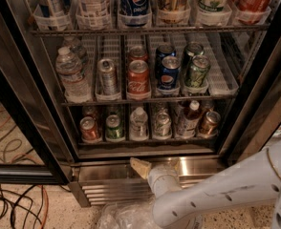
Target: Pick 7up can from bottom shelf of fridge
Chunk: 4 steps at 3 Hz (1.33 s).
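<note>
A white arm (221, 194) reaches in low from the lower right. Its tan-tipped gripper (140, 167) sits in front of the fridge's (49, 104) steel base, below and slightly left of the 7up can (162, 125). The gripper is open. The 7up can stands upright on the bottom shelf (145, 140), with a bottle (139, 123) just left of it and a green can (113, 127) beyond. The shelf's front edge lies between can and gripper.

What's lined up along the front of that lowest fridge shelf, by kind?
Cans: 4 (red can, green can, 7up can, brown can)
Bottles: 2 (water bottle, white-capped bottle)
Total: 6
The pincer sits below, by the steel base.
</note>
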{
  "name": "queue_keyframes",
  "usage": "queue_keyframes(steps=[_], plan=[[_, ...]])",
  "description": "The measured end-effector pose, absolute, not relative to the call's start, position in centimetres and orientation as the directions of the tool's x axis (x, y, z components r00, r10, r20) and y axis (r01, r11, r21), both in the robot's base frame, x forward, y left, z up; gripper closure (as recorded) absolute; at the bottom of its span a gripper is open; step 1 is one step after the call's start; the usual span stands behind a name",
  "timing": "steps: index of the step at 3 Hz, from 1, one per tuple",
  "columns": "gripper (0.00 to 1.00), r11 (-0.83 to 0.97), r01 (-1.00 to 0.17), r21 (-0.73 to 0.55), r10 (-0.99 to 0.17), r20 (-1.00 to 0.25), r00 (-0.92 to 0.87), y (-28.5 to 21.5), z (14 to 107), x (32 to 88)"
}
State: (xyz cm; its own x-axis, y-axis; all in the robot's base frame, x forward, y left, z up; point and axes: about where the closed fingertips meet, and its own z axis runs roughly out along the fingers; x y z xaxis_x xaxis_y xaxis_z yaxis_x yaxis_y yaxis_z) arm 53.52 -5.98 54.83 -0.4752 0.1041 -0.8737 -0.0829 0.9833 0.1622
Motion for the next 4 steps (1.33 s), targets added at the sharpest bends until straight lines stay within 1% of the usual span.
queue_keyframes(steps=[1, 2, 3, 4], plan=[[0.0, 0.992, -0.032, 0.121, 0.1, -0.92, -0.379, -6.5, 56.5, 53.5], [0.0, 0.994, 0.03, 0.104, 0.108, -0.959, -0.262, -8.0, 59.2, 53.4], [0.0, 0.991, 0.058, 0.121, 0.13, -0.975, -0.182, -8.5, 60.7, 53.1], [0.0, 0.991, 0.066, 0.12, 0.13, -0.977, -0.167, -8.7, 61.1, 53.1]])
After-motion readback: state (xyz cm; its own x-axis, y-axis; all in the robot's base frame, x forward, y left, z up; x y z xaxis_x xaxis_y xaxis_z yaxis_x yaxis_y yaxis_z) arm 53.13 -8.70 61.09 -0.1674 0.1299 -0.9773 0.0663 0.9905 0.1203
